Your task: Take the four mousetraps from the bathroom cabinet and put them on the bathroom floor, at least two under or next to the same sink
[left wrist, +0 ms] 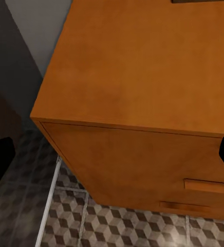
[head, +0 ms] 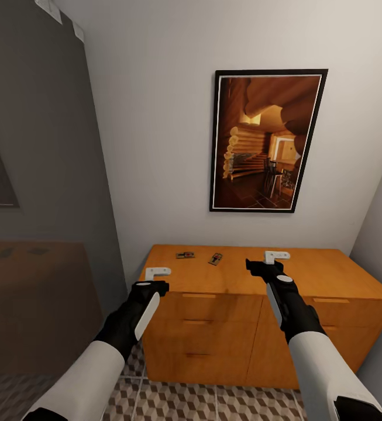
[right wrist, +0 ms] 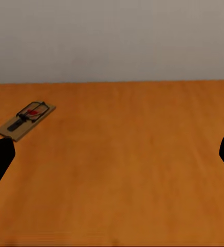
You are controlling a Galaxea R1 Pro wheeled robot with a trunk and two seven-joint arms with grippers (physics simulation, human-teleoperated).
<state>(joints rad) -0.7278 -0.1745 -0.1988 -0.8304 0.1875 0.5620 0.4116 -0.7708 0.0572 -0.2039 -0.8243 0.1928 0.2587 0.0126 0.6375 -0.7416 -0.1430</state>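
So I'm parked in front of the cabinet point(head: 261, 304) and I can see two mousetraps on its top: one point(head: 185, 255) toward the back left and another point(head: 215, 258) just right of it, lying at a slant. My right tool point(head: 265, 266) hangs over the top with its fingers apart, and that slanted mousetrap point(right wrist: 25, 119) sits to its left and a bit further back, long axis running diagonally toward the wall. My left tool point(head: 155, 280) is spread too, hovering at the cabinet's left front corner over the bathroom floor point(head: 214, 403). I'd say the right arm is nearer the slanted trap, so I'd swing it left and twist the wrist to line up.
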